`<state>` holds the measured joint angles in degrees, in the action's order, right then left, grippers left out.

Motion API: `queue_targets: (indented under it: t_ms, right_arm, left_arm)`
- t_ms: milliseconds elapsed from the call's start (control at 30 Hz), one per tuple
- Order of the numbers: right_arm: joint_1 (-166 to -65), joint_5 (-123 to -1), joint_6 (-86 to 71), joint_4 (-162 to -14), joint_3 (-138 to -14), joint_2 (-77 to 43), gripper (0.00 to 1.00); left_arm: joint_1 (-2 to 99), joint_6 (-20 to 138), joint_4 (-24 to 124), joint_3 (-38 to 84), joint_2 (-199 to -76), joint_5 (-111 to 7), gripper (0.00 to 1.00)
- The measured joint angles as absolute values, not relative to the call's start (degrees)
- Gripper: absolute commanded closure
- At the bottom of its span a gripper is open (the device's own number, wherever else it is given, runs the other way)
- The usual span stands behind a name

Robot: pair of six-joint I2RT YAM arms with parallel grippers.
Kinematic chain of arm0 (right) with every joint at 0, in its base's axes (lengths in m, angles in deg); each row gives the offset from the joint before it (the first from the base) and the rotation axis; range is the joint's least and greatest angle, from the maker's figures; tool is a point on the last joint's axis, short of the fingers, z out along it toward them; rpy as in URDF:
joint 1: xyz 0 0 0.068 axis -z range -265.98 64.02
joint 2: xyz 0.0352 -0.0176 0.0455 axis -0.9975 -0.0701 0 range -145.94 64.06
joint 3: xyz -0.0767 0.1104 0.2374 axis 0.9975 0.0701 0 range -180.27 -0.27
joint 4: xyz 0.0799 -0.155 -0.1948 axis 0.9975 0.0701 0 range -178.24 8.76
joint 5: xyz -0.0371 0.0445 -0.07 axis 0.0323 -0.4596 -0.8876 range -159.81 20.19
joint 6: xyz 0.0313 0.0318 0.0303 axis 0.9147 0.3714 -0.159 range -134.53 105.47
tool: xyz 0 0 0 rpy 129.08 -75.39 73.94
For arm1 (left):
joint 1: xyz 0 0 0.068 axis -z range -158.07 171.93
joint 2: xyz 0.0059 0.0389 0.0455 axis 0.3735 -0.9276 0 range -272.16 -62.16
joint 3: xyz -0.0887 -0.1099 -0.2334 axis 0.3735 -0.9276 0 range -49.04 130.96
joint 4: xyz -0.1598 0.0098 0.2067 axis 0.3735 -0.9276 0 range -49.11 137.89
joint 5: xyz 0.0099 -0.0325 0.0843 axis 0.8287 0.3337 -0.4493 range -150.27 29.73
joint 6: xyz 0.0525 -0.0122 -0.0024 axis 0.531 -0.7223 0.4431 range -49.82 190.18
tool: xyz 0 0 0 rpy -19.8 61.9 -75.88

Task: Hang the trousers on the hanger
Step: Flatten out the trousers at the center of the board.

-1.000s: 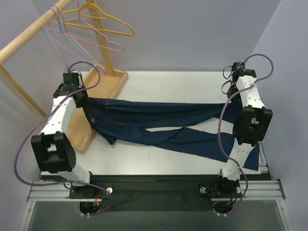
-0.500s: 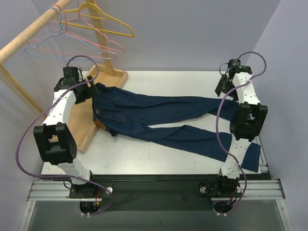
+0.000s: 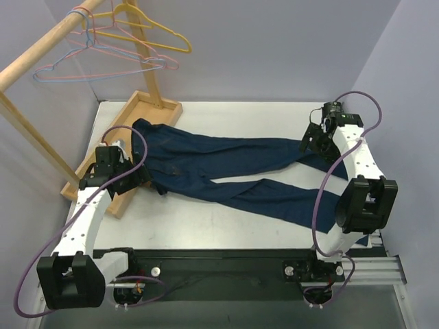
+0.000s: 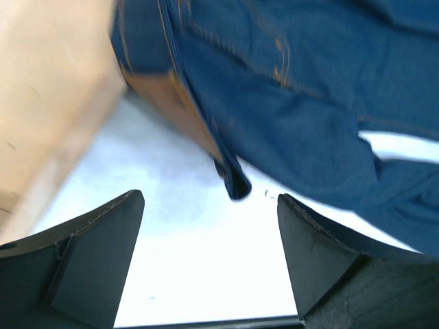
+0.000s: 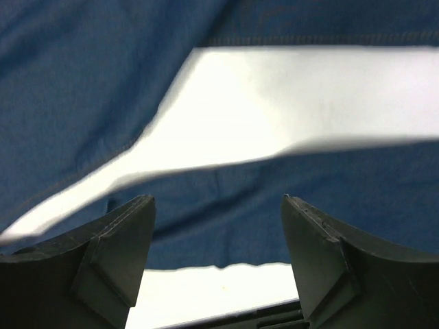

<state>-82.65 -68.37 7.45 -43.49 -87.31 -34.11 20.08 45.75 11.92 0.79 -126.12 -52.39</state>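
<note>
sprawling trousers (image 4: 295, 103) just beyond left gripper (image 4: 209, 199)

Bright even light overhead; both wrist views motion-blurred.

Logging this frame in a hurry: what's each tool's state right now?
Left tool: open, holding nothing, beside the trousers.
Right tool: open, holding nothing, over the trousers.

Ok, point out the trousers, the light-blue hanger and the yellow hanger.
trousers (image 3: 226, 154): top view, far leg's thigh.
light-blue hanger (image 3: 82, 81): top view, bottom bar.
yellow hanger (image 3: 186, 48): top view, right tip.
</note>
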Motion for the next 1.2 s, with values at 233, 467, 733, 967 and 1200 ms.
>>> queue_targets:
  t_ms: [233,467,733,967,1200]
  right_arm:
    - [-82.67,-63.89,9.76,-46.68,-70.68,-23.99,0.26]
    - [-82.65,-61.27,11.21,-48.39,-57.00,-18.42,0.26]
    - [-82.47,-59.57,12.15,-50.75,-48.71,-13.50,0.26]
    - [-82.17,-58.32,13.43,-53.55,-46.90,-15.05,0.26]
    - [-82.10,-58.30,13.83,-55.80,-46.88,-18.38,0.26]
  left_arm:
    - [26.84,39.74,13.26,-8.46,-122.28,-50.79,0.10]
    - [29.64,36.77,18.20,-9.81,-124.48,-50.94,0.13]
    - [29.79,36.13,22.33,-10.58,-129.47,-51.88,0.28]
    - [29.79,36.05,24.95,-11.28,-132.44,-52.23,0.49]
    - [29.79,36.40,27.22,-11.72,-133.12,-53.15,0.94]
